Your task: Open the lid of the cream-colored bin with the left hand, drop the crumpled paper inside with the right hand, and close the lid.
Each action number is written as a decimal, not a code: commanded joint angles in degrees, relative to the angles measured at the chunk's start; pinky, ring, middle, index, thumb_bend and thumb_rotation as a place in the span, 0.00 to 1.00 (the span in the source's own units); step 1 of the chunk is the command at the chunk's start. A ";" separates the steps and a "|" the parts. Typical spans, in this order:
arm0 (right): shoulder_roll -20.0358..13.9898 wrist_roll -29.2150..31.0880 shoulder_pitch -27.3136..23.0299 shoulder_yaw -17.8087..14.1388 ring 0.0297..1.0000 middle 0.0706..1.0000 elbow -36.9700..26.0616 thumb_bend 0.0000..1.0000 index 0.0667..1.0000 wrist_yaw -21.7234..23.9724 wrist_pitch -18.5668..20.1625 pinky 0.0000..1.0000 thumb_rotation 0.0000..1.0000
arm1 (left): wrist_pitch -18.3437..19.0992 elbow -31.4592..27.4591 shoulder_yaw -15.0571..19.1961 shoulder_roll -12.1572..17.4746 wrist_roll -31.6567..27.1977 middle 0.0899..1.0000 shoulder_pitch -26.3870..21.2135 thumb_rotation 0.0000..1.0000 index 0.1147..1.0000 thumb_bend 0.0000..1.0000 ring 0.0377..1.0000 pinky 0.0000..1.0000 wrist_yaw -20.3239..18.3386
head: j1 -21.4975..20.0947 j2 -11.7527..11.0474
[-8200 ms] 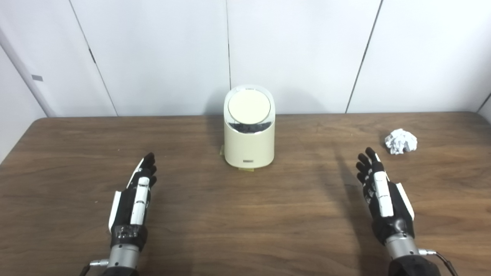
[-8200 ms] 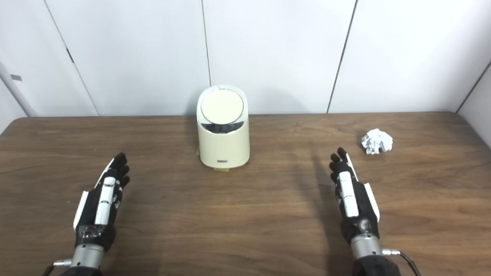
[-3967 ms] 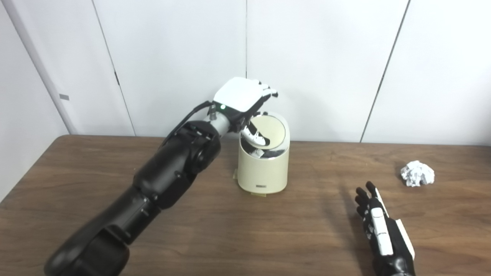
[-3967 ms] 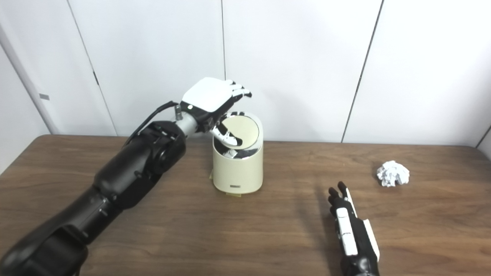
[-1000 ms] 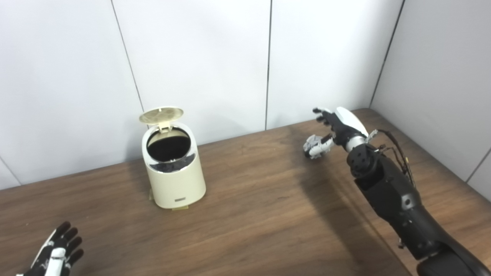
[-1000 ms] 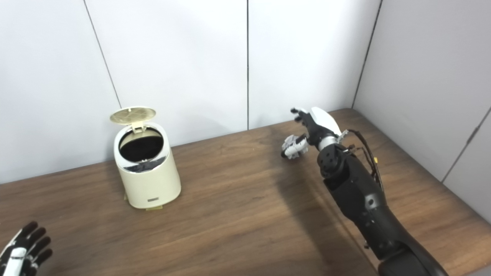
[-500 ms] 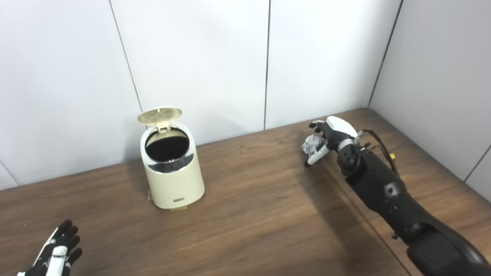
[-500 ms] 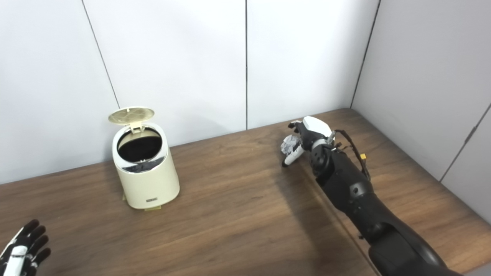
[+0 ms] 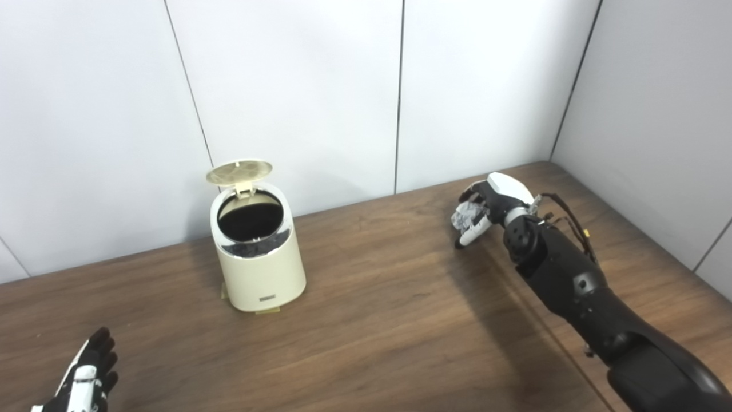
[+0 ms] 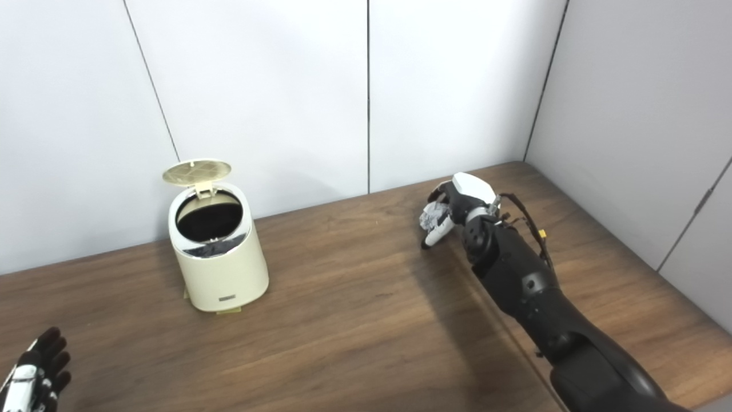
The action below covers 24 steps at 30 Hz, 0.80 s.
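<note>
Gripping crumpled paper (image 9: 466, 214) — right hand (image 9: 485, 207) (both views)

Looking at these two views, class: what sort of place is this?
Probably a bare robot test room: plain white wall panels, a single wooden table, and only a cream bin and crumpled paper staged.

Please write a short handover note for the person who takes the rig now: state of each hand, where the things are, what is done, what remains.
Left hand: open, holding nothing, low at the near left table edge.
Right hand: fingers curled around the crumpled paper at the far right of the table; whether it is lifted, cannot tell.
Cream-colored bin: upright at the back left, lid standing open.
Done: lid opened.
Left: carry the paper to the bin, drop it in, close the lid.
</note>
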 commanded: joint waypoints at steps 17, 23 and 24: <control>0.85 -1.39 2.66 -2.47 0.40 0.45 -14.75 0.50 0.46 -8.27 -6.36 0.42 0.00 | -1.20 -2.01 -0.40 -0.27 -2.14 1.00 -1.21 0.97 1.00 0.35 1.00 1.00 0.34 | 2.35 0.59; 3.76 -5.32 4.70 0.94 0.37 0.46 -30.38 0.50 0.48 -4.34 -4.95 0.40 0.00 | -3.77 0.45 -1.40 0.49 -1.42 1.00 -0.74 0.99 1.00 0.34 1.00 1.00 -0.54 | 7.74 0.38; 4.42 -5.72 4.86 1.36 0.37 0.46 -32.47 0.50 0.48 -3.67 -5.00 0.38 0.00 | -4.29 0.88 -1.53 0.61 -1.11 1.00 -0.62 0.99 1.00 0.34 1.00 1.00 -0.66 | 8.58 0.29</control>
